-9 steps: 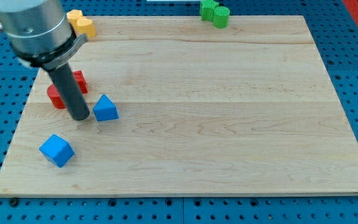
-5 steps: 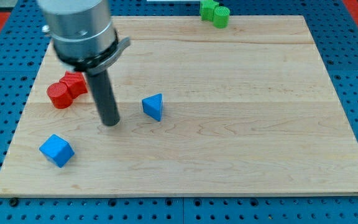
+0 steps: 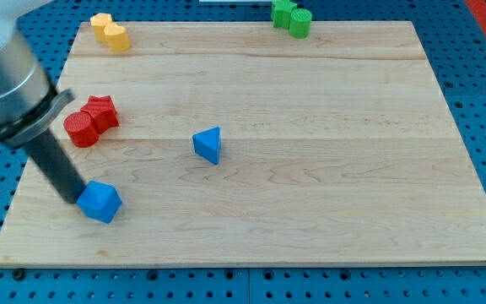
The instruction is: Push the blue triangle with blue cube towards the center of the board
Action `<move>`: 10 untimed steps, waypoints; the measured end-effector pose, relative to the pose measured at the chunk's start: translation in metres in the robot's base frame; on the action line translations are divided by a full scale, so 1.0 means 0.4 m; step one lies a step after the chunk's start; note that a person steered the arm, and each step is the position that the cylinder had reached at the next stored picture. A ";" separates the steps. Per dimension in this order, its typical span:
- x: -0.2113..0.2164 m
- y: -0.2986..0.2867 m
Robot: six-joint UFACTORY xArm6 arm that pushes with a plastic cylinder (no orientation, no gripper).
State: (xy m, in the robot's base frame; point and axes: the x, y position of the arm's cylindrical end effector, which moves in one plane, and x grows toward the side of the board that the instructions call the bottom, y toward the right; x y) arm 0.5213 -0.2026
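Pale wooden counter (image 3: pixel 327 211) on blue pegboard
My tip (image 3: pixel 79 199) touches the blue cube's (image 3: pixel 100 202) left side; blue triangle block (image 3: pixel 208 144) well apart, right; no fingers fitted

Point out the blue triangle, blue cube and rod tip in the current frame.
blue triangle (image 3: pixel 208 144): camera view, middle of its visible faces.
blue cube (image 3: pixel 100 202): camera view, centre of the block.
my tip (image 3: pixel 76 199): camera view, rod's very end, against the cube's left side.

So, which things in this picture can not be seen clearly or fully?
- My tip: at the blue cube, on its left side in the view; actual contact cannot be confirmed.
- Arm: upper part cut off by the view's left and top edges, blurred.
- Green blocks: near the top edge, small; shapes unclear.
- Yellow blocks: shapes unclear.
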 end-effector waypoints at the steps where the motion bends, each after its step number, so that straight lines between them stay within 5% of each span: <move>1: -0.032 0.078; 3: 0.097 -0.091; 4: 0.180 -0.060; 7: -0.120 0.205; 9: -0.012 0.242; 10: -0.081 0.303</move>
State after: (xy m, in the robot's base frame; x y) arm 0.4887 -0.0815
